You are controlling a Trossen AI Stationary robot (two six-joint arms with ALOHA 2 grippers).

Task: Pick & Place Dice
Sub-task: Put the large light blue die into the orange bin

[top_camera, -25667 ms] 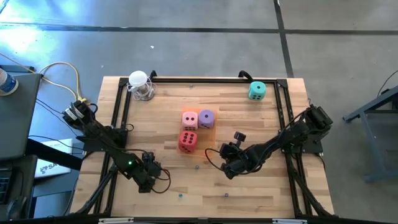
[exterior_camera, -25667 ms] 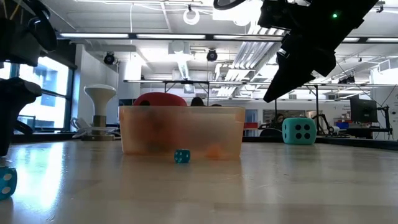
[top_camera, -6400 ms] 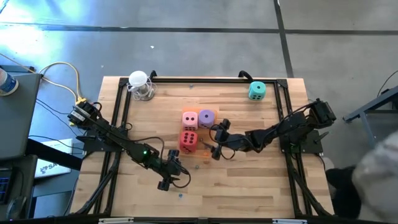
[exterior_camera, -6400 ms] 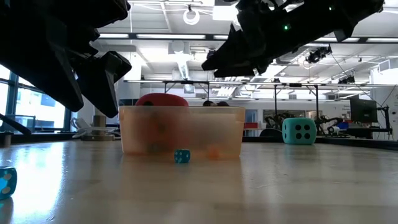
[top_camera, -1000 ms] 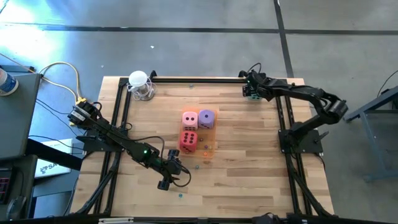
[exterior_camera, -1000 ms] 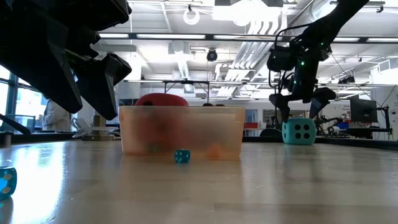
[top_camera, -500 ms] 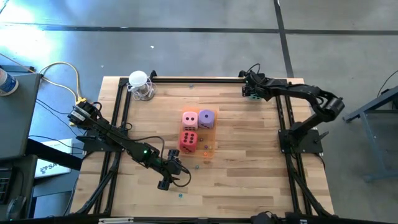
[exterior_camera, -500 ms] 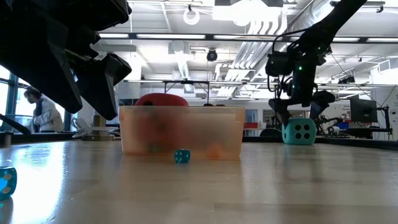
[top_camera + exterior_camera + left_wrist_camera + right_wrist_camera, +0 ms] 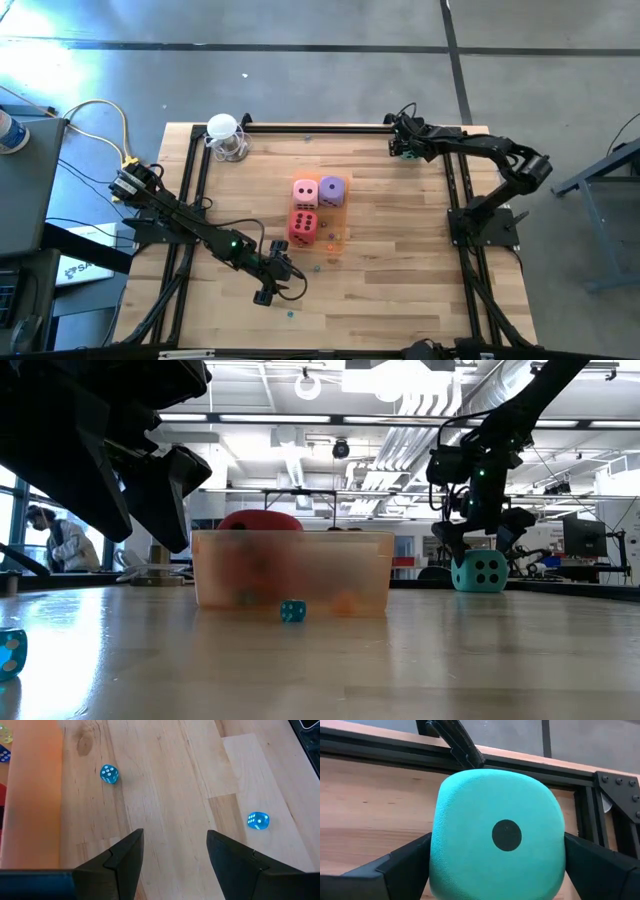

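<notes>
A: Item one, near edge of the bench [image 9: 400, 300]?

B: Left gripper [image 9: 272, 290], jaws half open, holding nothing, idle above bare wood. Two small blue dice [image 9: 109, 774] lay on the boards ahead of it.

A: Mid-bench?

B: Orange tray [image 9: 338, 238], translucent, with the red die [image 9: 303, 225], pink die [image 9: 306, 193] and purple die [image 9: 332, 190] sitting close together at it. Three of four were gathered there, by my reading.

A: Far corner?

B: Teal die [image 9: 497, 840], resting on the wood just inside the black frame [image 9: 375, 750]. Right gripper [image 9: 405, 143] was down over it, a finger [image 9: 395, 867] on either side. Whether the jaws had closed onto the foam, I could not tell.

A: Step in hand?

B: Picking the last die, I judged. Next called for a firm squeeze, a lift clear of the frame, then carriage to the tray.

A: Surface and room?

B: Pale wooden planks; beyond, a bright workshop with ceiling pipes [image 9: 400, 430], and a person [image 9: 55, 540] far off.
</notes>
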